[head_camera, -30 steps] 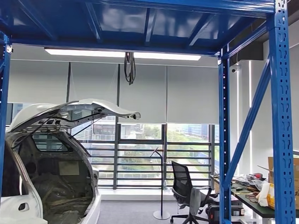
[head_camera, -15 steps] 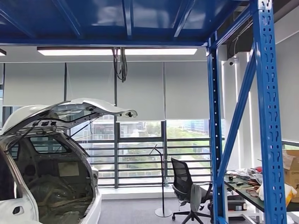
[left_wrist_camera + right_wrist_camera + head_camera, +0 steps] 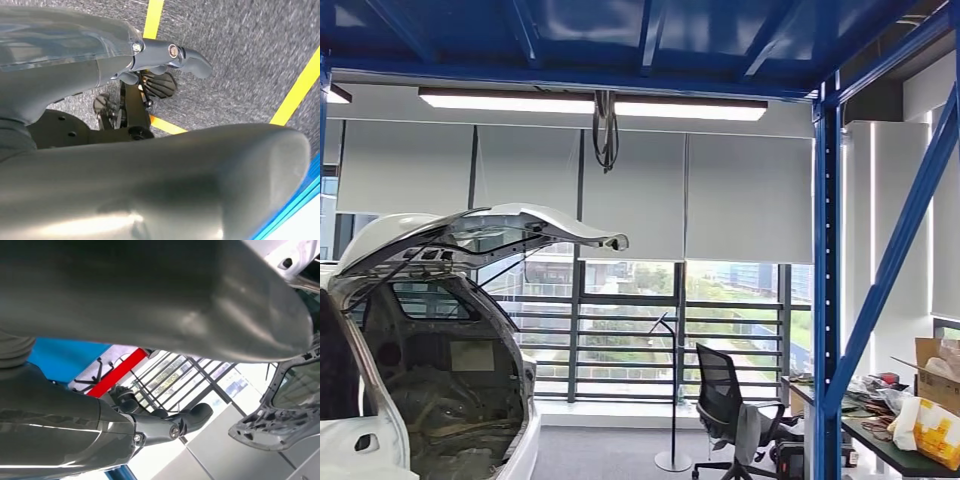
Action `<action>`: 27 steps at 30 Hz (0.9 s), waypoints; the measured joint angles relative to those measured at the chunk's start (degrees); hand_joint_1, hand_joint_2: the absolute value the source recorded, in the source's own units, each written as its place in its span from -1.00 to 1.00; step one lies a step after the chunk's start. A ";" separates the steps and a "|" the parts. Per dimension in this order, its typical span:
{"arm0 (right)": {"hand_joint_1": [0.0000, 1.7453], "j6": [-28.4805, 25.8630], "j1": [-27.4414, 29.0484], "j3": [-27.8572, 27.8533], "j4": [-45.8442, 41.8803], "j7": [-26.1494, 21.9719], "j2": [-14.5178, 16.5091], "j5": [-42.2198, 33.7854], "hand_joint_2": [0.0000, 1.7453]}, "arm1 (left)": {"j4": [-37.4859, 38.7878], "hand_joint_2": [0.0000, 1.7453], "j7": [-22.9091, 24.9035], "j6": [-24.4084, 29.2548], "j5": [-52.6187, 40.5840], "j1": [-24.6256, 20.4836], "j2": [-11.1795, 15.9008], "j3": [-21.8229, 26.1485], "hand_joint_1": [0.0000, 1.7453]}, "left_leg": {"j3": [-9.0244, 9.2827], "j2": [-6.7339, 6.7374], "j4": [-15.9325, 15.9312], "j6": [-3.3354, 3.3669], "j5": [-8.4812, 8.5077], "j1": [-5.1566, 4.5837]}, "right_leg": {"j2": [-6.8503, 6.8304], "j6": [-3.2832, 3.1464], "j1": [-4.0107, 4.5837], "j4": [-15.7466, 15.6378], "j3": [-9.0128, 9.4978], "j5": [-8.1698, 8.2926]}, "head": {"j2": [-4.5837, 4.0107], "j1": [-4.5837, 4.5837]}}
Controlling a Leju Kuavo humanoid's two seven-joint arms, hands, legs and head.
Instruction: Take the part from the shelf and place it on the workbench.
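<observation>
Two hands are free for the pick. The left hand [image 3: 124, 65] hangs above the grey carpeted floor [image 3: 234, 75] with its yellow lines [image 3: 153, 17]; thumb and fingers stand apart and nothing lies between them. The right hand [image 3: 124, 427] is likewise spread and holds nothing.

**Step in hand (judgement):** locating the part, ahead of any reach. The head view looks level through the blue shelf frame [image 3: 827, 300], whose deck spans the top of the frame and whose upright and diagonal brace occupy the right side.

**Procedure:**
1. Bring the gaze down or round until a loaded shelf level is seen. Do not reach blind.
2. Keep both arms low and clear of the upright and brace while the body turns.
3. Keep the fingers spread until the part is identified and a grasp side is chosen.

**Position of the part:** it cannot be told from these pictures, so its relation to either hand cannot be stated. Neither hand touches it.

**Surroundings:** a white car [image 3: 433, 400] with raised tailgate fills the lower left. An office chair [image 3: 724, 400] stands at lower centre. A cluttered tabletop [image 3: 878, 445] with a cardboard box [image 3: 935, 375] lies at lower right, possibly the workbench.
</observation>
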 joint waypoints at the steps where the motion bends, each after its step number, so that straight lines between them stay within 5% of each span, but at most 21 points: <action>1: -1.00 0.00 0.06 0.01 0.00 0.00 -0.04 0.01 -1.00 | 0.00 -1.00 0.02 -0.01 -0.02 0.02 -0.03 0.02 -1.00 | 0.32 -0.03 0.00 0.15 -0.28 -0.08 | 0.01 -0.03 0.05 2.84 -2.07 -0.31 | 0.00 0.00; 3: -1.00 0.00 0.11 0.01 -0.02 0.00 -0.12 0.01 -1.00 | 0.00 -1.00 0.04 0.00 -0.05 0.09 -0.04 0.05 -1.00 | 1.24 -0.15 0.00 0.25 -0.92 -0.20 | 0.06 -0.26 0.29 2.53 -3.43 2.31 | 0.00 0.00; 5: -1.00 -0.01 0.10 -0.04 -0.16 0.01 -0.27 0.01 -1.00 | 0.00 -1.00 0.01 0.01 -0.06 0.12 -0.06 0.10 -1.00 | 2.44 -0.29 -0.08 0.17 -1.73 -0.25 | 0.11 -1.07 0.85 -4.62 -1.20 7.49 | 0.00 0.01; 7: -1.00 -0.05 0.09 -0.11 -0.48 0.08 -0.49 -0.03 -1.00 | 0.00 -1.00 -0.03 0.01 -0.10 -0.01 -0.19 0.14 -1.00 | 3.10 -0.43 -0.21 -0.20 -2.35 -0.19 | 0.12 -2.06 1.51 -10.31 0.93 10.06 | 0.02 0.02; 12: -1.00 -0.45 0.51 -0.64 -1.86 0.26 -0.71 -0.43 -1.00 | 0.01 -1.00 -0.26 -0.07 -0.66 -0.02 -0.39 0.15 -1.00 | 3.18 -0.24 0.17 -1.60 -3.43 0.10 | 0.15 -3.16 1.42 -13.78 2.93 9.90 | 0.02 -0.01; 15: -1.00 -0.64 1.28 -0.97 -2.47 0.09 -0.66 -1.33 -1.00 | 0.00 -1.00 -0.57 -0.04 -1.07 -0.03 -0.38 0.21 -1.00 | -1.72 -0.14 8.83 -2.75 -6.89 0.63 | -0.15 -3.35 1.06 -14.64 4.29 9.60 | 0.02 0.00; 17: -1.00 -0.45 2.58 -1.51 -2.85 -0.40 -0.61 -3.27 -1.00 | 0.00 -1.00 -0.77 0.05 -1.24 0.13 -0.37 0.47 -1.00 | -5.08 -0.08 13.26 -3.51 -7.14 1.20 | -0.22 -3.10 0.83 -14.63 4.98 8.99 | 0.01 0.00; 18: -1.00 -0.26 3.34 -1.89 -3.13 -0.80 -0.57 -4.71 -1.00 | 0.00 -1.00 -0.84 0.13 -1.28 0.23 -0.37 0.67 -1.00 | -5.40 -0.04 12.67 -3.86 -5.67 1.50 | -0.21 -2.86 0.65 -14.62 5.40 8.63 | 0.01 0.00; 21: -1.00 0.45 5.59 -3.41 -4.40 -2.21 -0.49 -8.83 -1.00 | 0.02 -1.00 -0.92 0.44 -1.55 0.34 -0.45 1.30 -1.00 | -2.16 0.08 3.51 -4.84 0.54 2.23 | -0.11 -1.59 0.08 -14.25 6.73 7.23 | 0.00 0.01; 23: -1.00 0.69 7.06 -4.65 -5.42 -2.98 -0.48 -10.23 -1.00 | 0.04 -1.00 -0.90 0.72 -1.78 0.29 -0.58 1.57 -1.00 | -0.96 0.11 0.57 -4.35 1.25 2.16 | 0.00 -0.80 0.10 -14.01 6.97 6.57 | 0.01 -0.03; 27: -1.00 0.61 10.31 -7.82 -7.35 -4.05 -0.26 -10.85 -1.00 | 0.04 -1.00 -0.93 1.45 -2.25 0.56 -0.56 2.19 -1.00 | -0.90 -0.02 0.16 -3.08 0.89 1.88 | -0.01 -1.69 0.12 -14.36 7.17 6.55 | 0.00 -0.07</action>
